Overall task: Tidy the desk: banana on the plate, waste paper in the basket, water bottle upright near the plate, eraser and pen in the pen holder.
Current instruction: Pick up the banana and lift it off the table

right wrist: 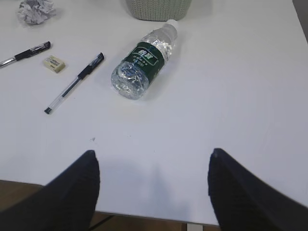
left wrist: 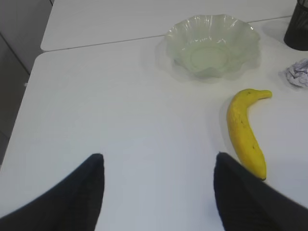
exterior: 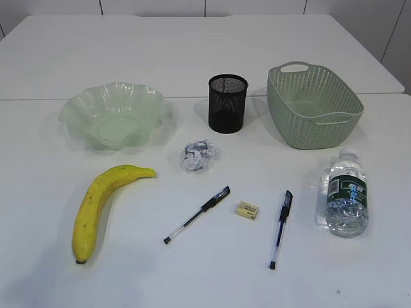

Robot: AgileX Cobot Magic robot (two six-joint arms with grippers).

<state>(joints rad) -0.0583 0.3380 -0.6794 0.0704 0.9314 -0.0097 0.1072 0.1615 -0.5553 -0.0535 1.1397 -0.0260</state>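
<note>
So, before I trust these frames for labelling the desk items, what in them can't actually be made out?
- Bottle label text: too small in the exterior view, blurred in the right wrist view.
- Pen holder inside: dark mesh hides it; the left wrist view cuts it off at the edge.
- Basket: top edge crops it in the right wrist view.
- Eraser print: too small.

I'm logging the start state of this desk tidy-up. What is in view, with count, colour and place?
banana: 1, yellow, front left
plate: 1, pale green, wavy, back left
pen holder: 1, black mesh, back centre
basket: 1, grey-green, back right
waste paper: 1, white, crumpled, centre
pens: 2, clear with dark caps, front centre
eraser: 1, cream, between the pens
water bottle: 1, clear, green label, lying right
left gripper: 1, black, open
right gripper: 1, black, open
</note>
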